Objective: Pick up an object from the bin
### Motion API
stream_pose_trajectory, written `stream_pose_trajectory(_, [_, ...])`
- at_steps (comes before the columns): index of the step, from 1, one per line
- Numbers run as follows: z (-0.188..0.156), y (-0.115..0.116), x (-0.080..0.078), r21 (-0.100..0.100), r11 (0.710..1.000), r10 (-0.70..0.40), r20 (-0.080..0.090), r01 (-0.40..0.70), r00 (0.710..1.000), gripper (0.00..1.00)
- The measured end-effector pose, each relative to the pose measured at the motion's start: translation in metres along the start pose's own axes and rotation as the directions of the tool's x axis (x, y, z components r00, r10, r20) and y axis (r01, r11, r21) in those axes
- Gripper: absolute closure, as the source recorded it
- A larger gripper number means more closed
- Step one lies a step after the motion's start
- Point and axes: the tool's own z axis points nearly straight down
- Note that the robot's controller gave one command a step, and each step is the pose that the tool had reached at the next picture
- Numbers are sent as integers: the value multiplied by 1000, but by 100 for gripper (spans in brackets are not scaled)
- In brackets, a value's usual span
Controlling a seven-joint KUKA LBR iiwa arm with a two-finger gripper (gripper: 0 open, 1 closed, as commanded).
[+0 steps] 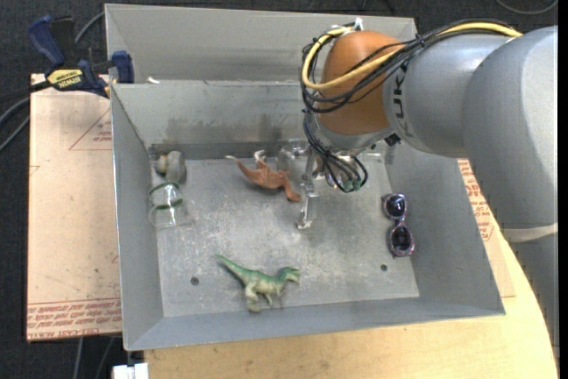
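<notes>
My gripper (pixel 305 216) hangs over the middle of the bin floor, its slim metal fingers pointing down and close together with nothing visible between them. Just to its left, near the back wall, lies an orange-brown toy dinosaur (pixel 266 174), close to the fingers but apart from them. A green toy dinosaur (pixel 258 280) stands near the front of the bin, well below the gripper.
A pair of purple-lensed sunglasses (pixel 397 225) lies at the right side of the floor. At the left wall sit a small grey-tan lump (pixel 169 163) and a clear plastic piece with green trim (pixel 166 203). The arm's orange cover and cables hang over the back right.
</notes>
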Motion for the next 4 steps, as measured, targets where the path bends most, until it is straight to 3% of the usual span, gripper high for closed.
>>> stream_pose_trajectory(1, [-1, 76, 9, -5, 989, 146, -3, -146, 989, 0])
stream_pose_trajectory(2, [-2, 65, -12, -1, 1000, 8, 5, -8, 1000, 100])
stream_pose_trajectory(3, [-2, 65, -12, -1, 1000, 7, 5, -7, 1000, 100])
stream_pose_trajectory(4, [-165, 66, -11, -1, 998, -64, 9, 64, 998, 100])
